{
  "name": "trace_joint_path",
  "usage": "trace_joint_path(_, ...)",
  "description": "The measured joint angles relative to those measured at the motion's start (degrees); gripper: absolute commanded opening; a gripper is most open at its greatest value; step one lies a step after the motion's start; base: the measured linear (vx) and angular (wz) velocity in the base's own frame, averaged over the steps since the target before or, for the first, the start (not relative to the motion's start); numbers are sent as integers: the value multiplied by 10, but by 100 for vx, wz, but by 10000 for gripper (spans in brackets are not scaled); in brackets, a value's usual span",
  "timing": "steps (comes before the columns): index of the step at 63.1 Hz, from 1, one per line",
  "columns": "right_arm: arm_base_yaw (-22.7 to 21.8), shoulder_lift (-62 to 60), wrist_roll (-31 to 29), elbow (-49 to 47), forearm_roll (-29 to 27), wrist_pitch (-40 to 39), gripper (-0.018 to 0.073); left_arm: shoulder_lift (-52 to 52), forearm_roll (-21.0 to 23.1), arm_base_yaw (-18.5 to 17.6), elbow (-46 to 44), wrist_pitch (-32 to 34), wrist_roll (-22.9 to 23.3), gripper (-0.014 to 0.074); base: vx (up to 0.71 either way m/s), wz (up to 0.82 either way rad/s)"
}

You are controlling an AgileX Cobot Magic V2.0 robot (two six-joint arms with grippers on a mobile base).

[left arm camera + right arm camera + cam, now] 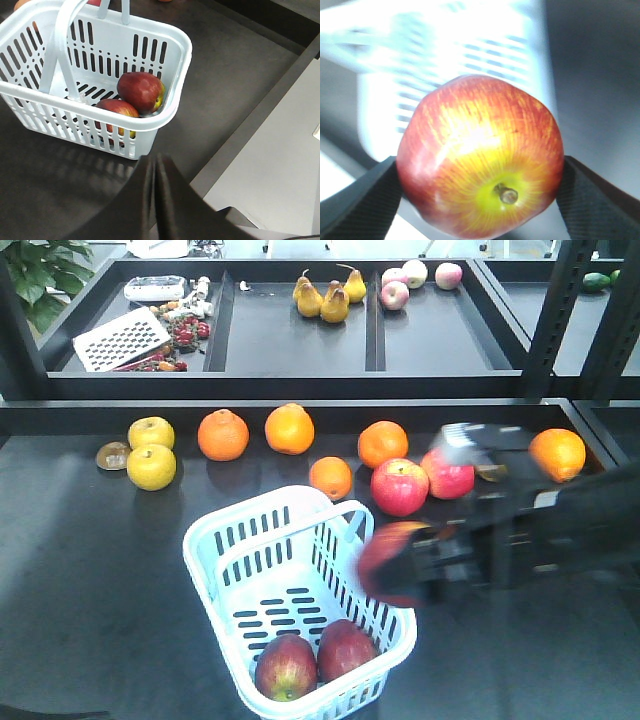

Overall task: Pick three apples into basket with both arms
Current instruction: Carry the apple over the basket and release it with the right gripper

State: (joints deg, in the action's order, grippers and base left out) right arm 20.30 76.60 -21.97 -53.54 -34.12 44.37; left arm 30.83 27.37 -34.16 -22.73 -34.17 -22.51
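Note:
The pale blue-white basket [200, 570] stands on the dark table with two maroon apples [286, 665] [345, 648] in its near end. My right gripper [415, 570], blurred, is shut on a third apple [385, 558] just right of the basket's right rim. In the right wrist view this apple [480, 150] sits stem-up between the fingers of the gripper [480, 167], with the basket [470, 45] blurred behind. In the left wrist view my left gripper [155, 159] is shut and empty, near the basket's [181, 75] corner, with both apples [141, 91] [116, 111] visible inside.
Behind the basket lie several oranges [331, 478], two pinkish-red apples [399, 486] and two yellow fruits [151, 467]. A raised back shelf [300, 380] holds pears, apples and kitchen items. The table's edge [240, 135] runs right of the left gripper.

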Motion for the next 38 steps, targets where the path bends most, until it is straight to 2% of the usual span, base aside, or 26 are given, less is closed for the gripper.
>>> trace_joint_path(4, 36, 20, 0, 0, -11, -37, 48, 0, 0, 0, 0, 0, 0, -6, 0, 0)
trace_joint_path(11, 78, 66, 0, 0, -18, -89, 166, 0, 0, 0, 0, 0, 0, -6, 0, 0)
trace_joint_path(28, 97, 145, -15, -4, -54, -145, 651, 0, 0, 0, 0, 0, 0, -6, 0, 0)
trace_joint_path(33, 97, 145, -22, -11, -60, -148, 713, 0, 0, 0, 0, 0, 0, -6, 0, 0)
trace_joint_path(38, 97, 145, -27, -20, -66, -153, 729, 0, 0, 0, 0, 0, 0, -6, 0, 0)
